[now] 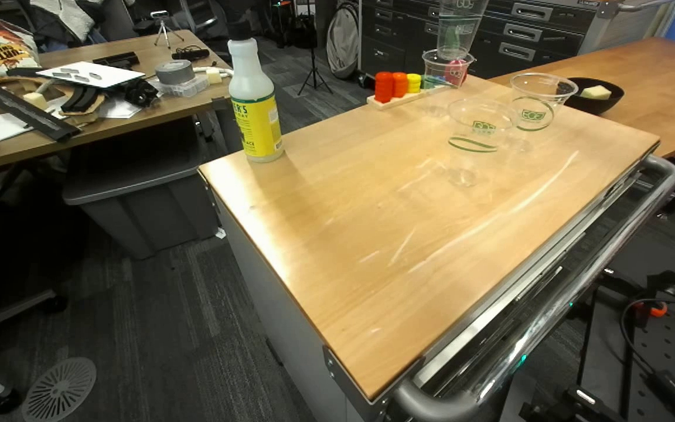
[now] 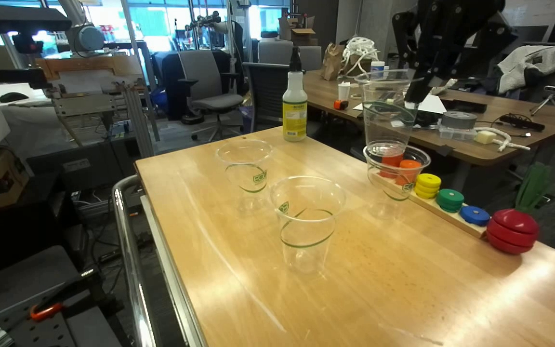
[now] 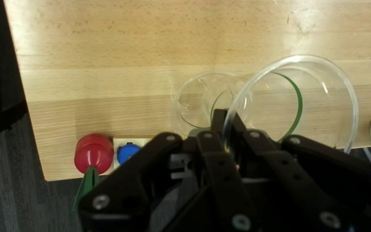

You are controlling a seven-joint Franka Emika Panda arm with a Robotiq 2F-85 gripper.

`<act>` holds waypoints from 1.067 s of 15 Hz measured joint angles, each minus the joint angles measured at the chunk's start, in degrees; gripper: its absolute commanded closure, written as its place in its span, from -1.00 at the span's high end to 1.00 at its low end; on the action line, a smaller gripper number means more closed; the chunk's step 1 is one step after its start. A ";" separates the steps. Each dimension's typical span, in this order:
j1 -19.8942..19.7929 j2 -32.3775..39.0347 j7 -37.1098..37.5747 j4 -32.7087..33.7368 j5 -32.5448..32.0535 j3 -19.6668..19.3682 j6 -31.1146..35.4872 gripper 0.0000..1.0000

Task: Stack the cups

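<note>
L to R in an exterior view, clock centred on the near cup [image 2: 306, 221]. At 10 o'clock: far cup [image 2: 246, 176], clr plastic, tapered, green-banded, upright on the smooth, pale-streaked wood tabletop [image 2: 354, 299]. 12: bottle [image 2: 295, 113], cloudy plastic, yellow label, blk nozzle. Centre: that near cup, upright, rim catching light. 1: held cup [image 2: 387, 123], also clr & tapered; wrist view shows my gripper [image 3: 227, 119] pinching its rim. 2: lower cup [image 2: 388, 190], upright under it; held cup's btm is at its mouth, can't tell if touching. Btwn 2 & 3: stubby coloured discs [image 2: 450, 200]. 3: red piece [image 2: 512, 231], glossy, rounded, green top.
</note>
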 measured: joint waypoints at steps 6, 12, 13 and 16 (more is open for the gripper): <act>-0.67 3.38 1.51 2.27 0.13 0.02 -0.02 -0.79; -0.70 5.29 2.09 3.20 0.20 0.14 -0.02 0.36; -0.70 5.38 2.18 3.20 0.20 0.13 -0.01 0.53; -0.69 5.40 2.51 3.20 -0.03 0.13 -0.01 0.97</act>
